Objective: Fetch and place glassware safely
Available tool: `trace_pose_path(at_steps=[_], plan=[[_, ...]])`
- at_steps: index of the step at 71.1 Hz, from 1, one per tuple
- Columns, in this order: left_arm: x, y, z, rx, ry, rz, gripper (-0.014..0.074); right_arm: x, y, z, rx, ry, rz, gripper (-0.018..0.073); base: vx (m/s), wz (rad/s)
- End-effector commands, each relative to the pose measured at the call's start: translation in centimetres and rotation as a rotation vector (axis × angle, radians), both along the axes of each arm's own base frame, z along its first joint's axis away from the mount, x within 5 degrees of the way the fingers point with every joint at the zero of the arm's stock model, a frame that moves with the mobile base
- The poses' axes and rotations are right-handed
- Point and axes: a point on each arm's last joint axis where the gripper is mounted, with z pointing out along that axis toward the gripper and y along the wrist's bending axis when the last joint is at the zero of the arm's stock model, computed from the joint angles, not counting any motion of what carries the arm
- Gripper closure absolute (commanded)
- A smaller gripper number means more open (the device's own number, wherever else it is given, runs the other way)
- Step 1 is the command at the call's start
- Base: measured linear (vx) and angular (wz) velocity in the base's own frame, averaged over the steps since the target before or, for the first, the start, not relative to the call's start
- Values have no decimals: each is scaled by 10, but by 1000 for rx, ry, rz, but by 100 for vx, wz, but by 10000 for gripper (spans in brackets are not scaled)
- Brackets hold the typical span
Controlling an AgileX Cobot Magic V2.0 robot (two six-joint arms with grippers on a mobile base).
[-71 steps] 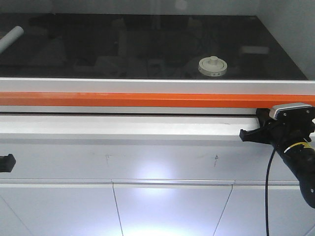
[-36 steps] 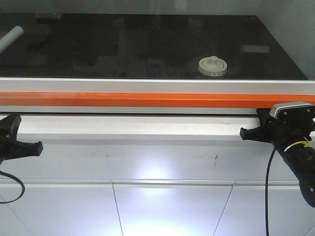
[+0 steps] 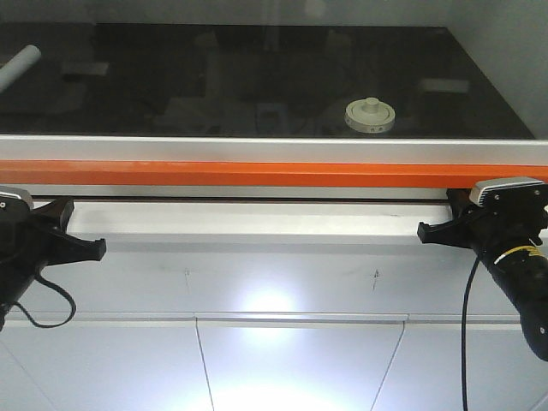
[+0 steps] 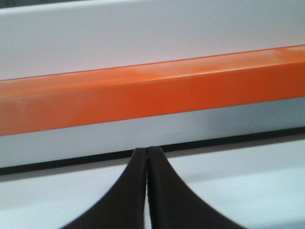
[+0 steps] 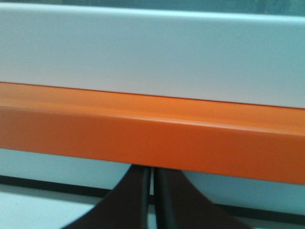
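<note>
Glassware (image 3: 370, 116), a small squat jar under a round cream-white lid with a knob on top, stands upright on the black bench (image 3: 214, 86). It sits right of the middle and close to the front edge, with nothing touching it. A white tube (image 3: 19, 66) lies tilted at the bench's far left edge, well apart from the glassware.

Along the front edge runs a pale rail (image 3: 257, 149), with an orange bar (image 3: 257, 174) just under it and a white ledge (image 3: 257, 224) below that.

The left gripper (image 3: 86, 248) hangs in front of the ledge near the bench's left front corner, below the orange bar. Its wrist view shows its dark fingers (image 4: 133, 191) pressed together along their whole length, holding nothing.

The right gripper (image 3: 431, 233) hangs at the same height near the right front corner, its tip pointing inward along the ledge. In its wrist view the fingers (image 5: 176, 200) are drawn almost together, with only a hairline slit between them and nothing pinched. Their tips reach up to the lower edge of the orange bar.

Both grippers are well apart from the glassware, on the near side of the rail.
</note>
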Motion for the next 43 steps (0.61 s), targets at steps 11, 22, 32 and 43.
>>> trace_pose_path(at_steps=[11,22,32,43], plan=[[22,0,17,-21,-135,5,603,4,0,23,3,-137,2,560,0,0],[23,0,15,-22,-134,6,603,4,0,23,3,-135,2,560,0,0],[23,1,19,-29,-177,15,603,4,0,23,3,-135,2,560,0,0],[29,1,26,-32,-207,17,603,4,0,23,3,-135,3,560,0,0]])
